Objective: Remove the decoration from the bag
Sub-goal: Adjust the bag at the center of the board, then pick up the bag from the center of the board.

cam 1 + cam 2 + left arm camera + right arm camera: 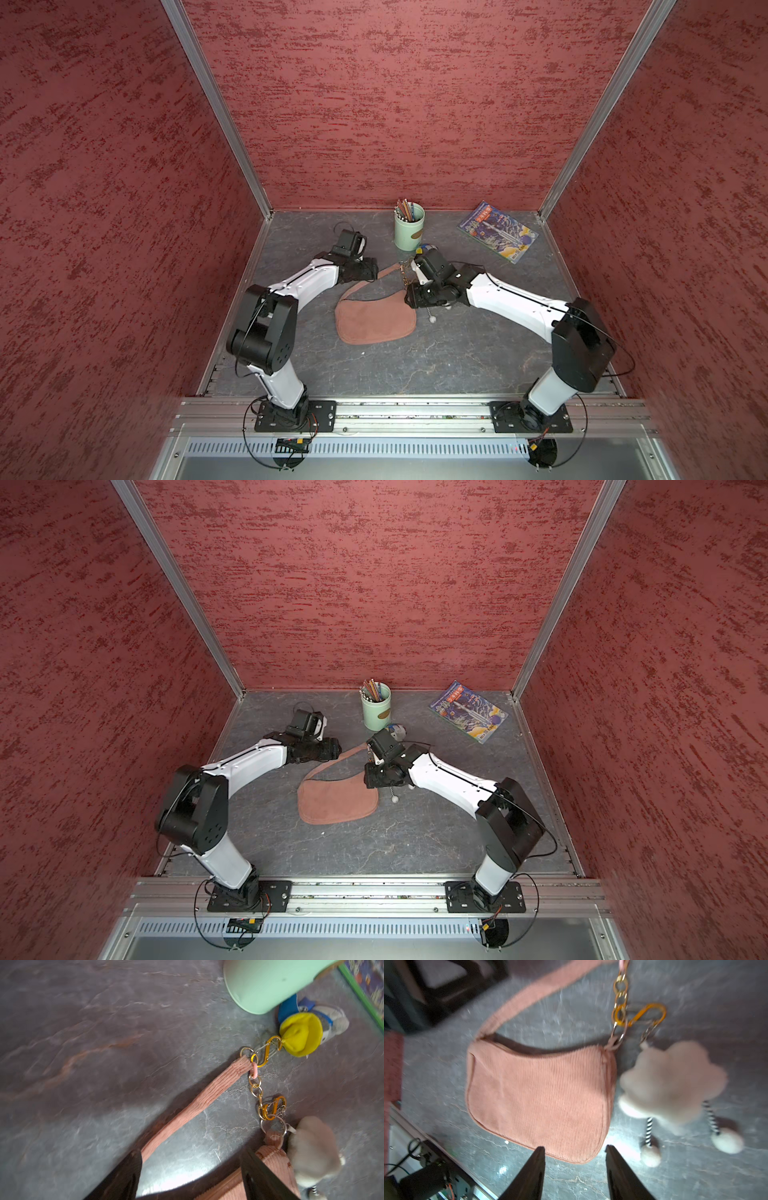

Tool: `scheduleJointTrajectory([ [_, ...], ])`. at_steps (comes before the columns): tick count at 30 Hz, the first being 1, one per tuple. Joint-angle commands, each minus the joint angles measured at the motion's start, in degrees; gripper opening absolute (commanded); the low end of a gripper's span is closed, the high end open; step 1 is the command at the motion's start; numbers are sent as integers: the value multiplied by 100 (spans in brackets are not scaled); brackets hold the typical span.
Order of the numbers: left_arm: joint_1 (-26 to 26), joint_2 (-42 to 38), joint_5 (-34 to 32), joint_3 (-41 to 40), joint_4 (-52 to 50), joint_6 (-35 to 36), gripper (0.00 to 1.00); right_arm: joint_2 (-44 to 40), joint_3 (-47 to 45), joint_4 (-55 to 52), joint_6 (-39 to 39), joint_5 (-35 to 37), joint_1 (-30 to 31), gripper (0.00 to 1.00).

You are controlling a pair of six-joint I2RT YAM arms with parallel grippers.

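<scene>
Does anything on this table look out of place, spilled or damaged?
Nothing looks spilled or damaged. The pencil cup stands upright; the pink bag lies flat, with the fluffy beige charm and the yellow plush charm clipped on near its strap chain. Only the magazine lies askew, at an angle to the table's edges.

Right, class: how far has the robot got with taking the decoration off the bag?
Done: nothing. The fluffy charm and the yellow charm are both hooked along the chain by orange clips. In hand: the left gripper and right gripper hover at the bag, both open and empty. Left: unclipping and carrying away.
</scene>
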Motion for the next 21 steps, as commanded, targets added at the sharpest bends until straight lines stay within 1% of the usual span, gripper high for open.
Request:
scheduleJointTrajectory([
  [1, -141, 365, 18, 377, -390, 818, 81, -72, -9, 52, -37, 182, -154, 51],
  [7, -229, 1229, 131, 943, -622, 1208, 81, -189, -174, 207, 91, 211, -165, 51],
  [9, -320, 1396, -55, 996, -580, 1362, 80, -223, -246, 254, 160, 231, -161, 51],
  [11, -369, 1488, -247, 967, -432, 1420, 78, -236, -338, 321, 209, 232, -166, 51],
  [12, -372, 1528, -310, 969, -371, 1394, 75, -234, -376, 354, 248, 227, -166, 51],
  [16, -511, 1632, -659, 889, -58, 1506, 56, -183, -402, 424, 304, 210, -164, 50],
  [19, -644, 1699, -980, 943, 1, 1596, 36, -142, -337, 438, 290, 229, -166, 50],
  [21, -720, 1626, -1106, 938, 67, 1694, 25, -133, -295, 436, 267, 276, -166, 50],
])
